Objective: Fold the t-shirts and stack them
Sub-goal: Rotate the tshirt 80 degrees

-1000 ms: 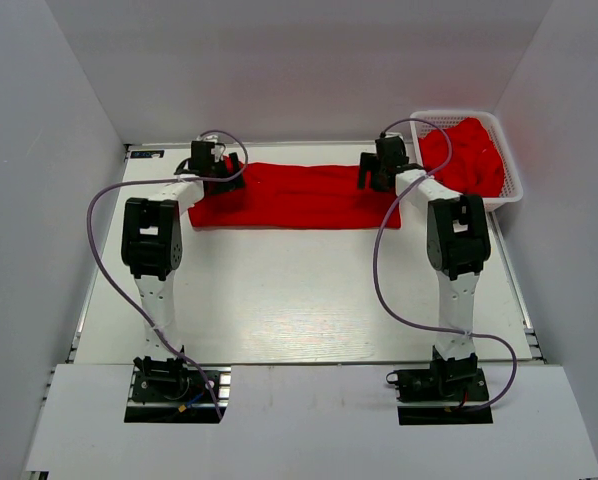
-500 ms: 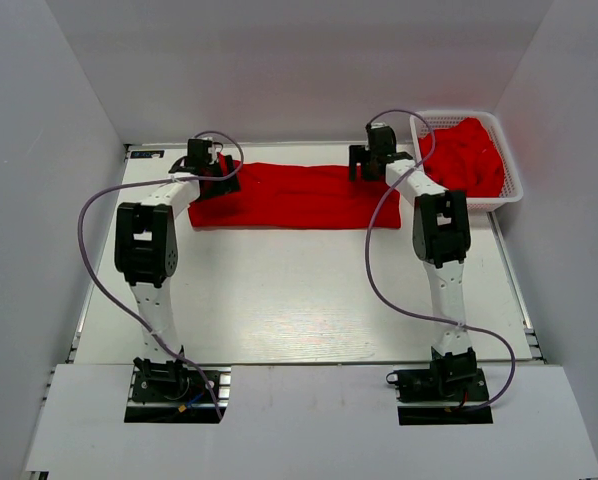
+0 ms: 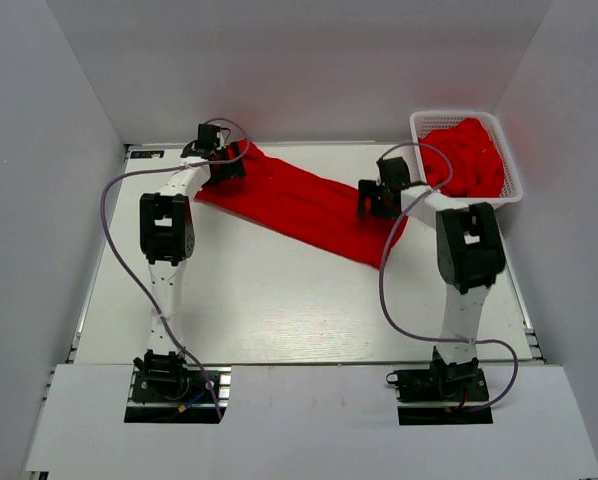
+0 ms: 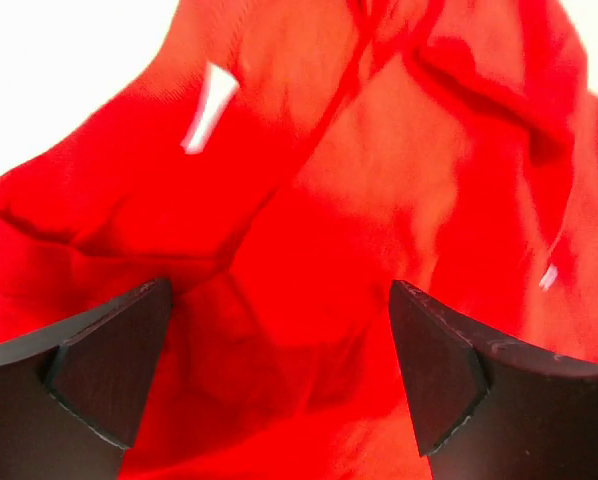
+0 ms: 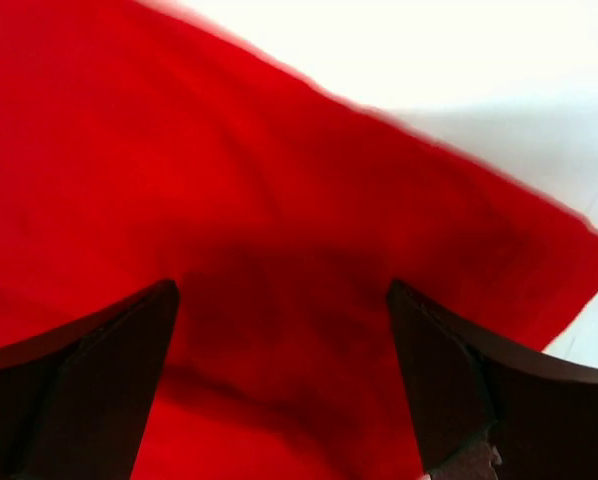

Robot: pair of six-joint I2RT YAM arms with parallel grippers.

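The red t-shirt lies slantwise across the far half of the table, with the left gripper and right gripper spread wide over its ends, gripping nothing — a shallow pinch may catch one layer and spoil the fold.

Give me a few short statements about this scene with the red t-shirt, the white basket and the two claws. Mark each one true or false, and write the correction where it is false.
1. The t-shirt on the table lies diagonally, with its left end farther from the arm bases than its right end. True.
2. The white basket is empty. False: it holds bunched red cloth.
3. The left claw is open, with red cloth under it. True.
4. The basket stands at the far left corner of the table. False: it is at the far right corner.
5. The right claw is shut. False: its fingers stand wide apart over the t-shirt.
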